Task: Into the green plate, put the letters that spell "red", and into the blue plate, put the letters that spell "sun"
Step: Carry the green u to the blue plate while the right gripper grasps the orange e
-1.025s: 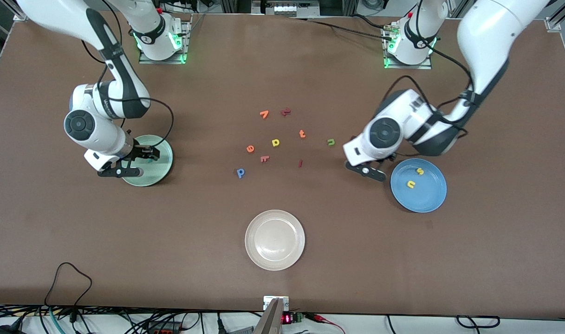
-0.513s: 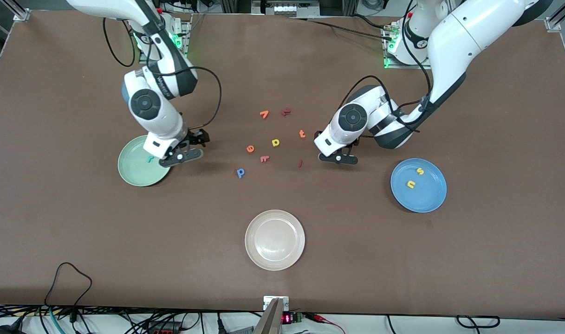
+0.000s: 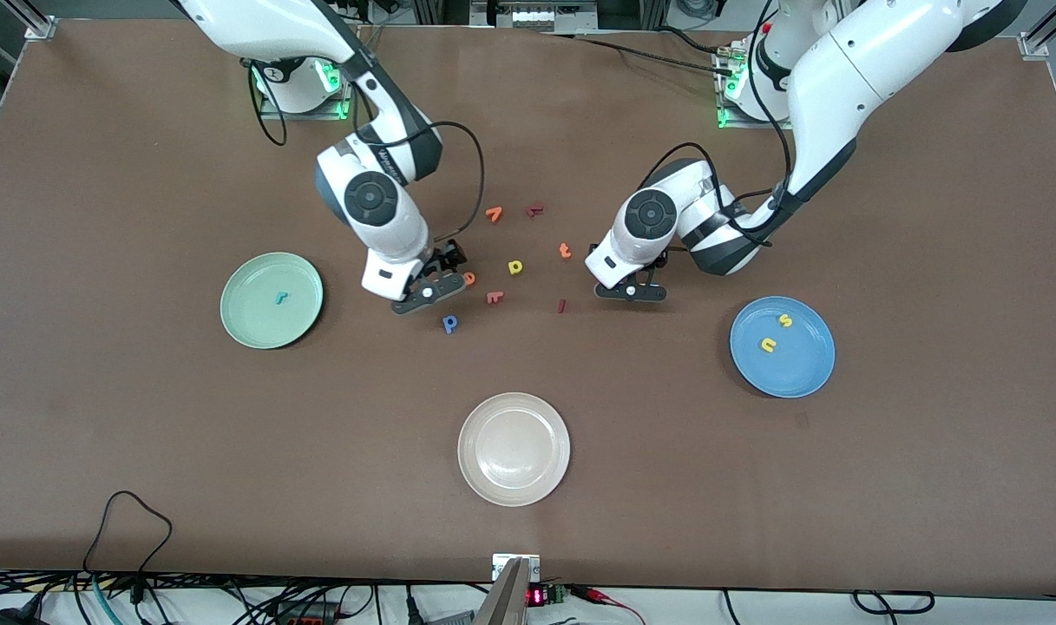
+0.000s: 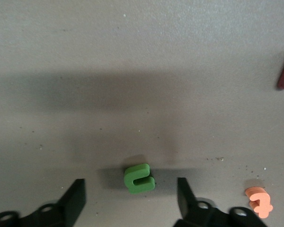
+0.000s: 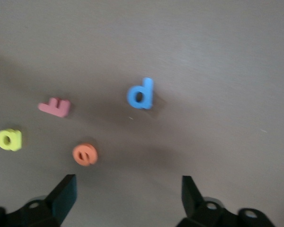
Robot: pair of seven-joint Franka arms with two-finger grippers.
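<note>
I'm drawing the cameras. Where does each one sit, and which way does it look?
Front view: high across the table, facing both arms; whole arms show, with left claw and right claw.
Left wrist view: on the left wrist, looking down at the green n under its open claw.
Right wrist view: on the right wrist, looking down past its open claw at orange e and blue d.
Shared: front and right wrist views both show orange e and blue d.
</note>
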